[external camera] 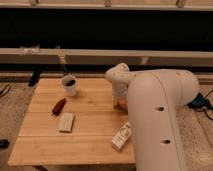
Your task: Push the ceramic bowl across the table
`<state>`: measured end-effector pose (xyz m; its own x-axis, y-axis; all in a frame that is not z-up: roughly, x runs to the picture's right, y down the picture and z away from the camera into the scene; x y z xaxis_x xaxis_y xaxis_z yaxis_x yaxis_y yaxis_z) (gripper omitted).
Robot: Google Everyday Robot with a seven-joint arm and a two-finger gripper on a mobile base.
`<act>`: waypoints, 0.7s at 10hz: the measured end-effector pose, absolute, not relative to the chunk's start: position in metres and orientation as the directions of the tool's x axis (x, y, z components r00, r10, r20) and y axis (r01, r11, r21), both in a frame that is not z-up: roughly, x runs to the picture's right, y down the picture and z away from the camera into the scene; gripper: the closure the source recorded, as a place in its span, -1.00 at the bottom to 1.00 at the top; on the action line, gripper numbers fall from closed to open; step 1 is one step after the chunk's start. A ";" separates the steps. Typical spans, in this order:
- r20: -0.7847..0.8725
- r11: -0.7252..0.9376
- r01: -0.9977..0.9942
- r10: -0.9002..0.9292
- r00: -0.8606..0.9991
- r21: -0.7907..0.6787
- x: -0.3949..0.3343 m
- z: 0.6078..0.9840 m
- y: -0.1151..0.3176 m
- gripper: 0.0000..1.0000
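A dark band of windows (100,27) above a pale ledge (75,54) — speckled floor (10,112) below, dimly lit.

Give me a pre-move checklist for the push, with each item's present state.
1. Shallow orange-red ceramic bowl located: not ok, only a sliver shows behind the white arm.
2. End effector position: cannot tell exactly, it is down at the bowl and mostly hidden.
3. Contact with the bowl: cannot tell.
4. Small white cup with dark inside upright, apart from the bowl: ok.
5. Red object and pale rectangular block on the light wooden plank table, to the left: ok.
6. White packet at the front edge, near the arm: cannot tell clearance.
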<state>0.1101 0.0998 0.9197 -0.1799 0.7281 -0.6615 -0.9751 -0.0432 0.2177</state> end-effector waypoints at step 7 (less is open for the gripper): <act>-0.643 -0.099 -0.976 0.738 -0.204 0.195 0.116 0.925 0.081 -0.30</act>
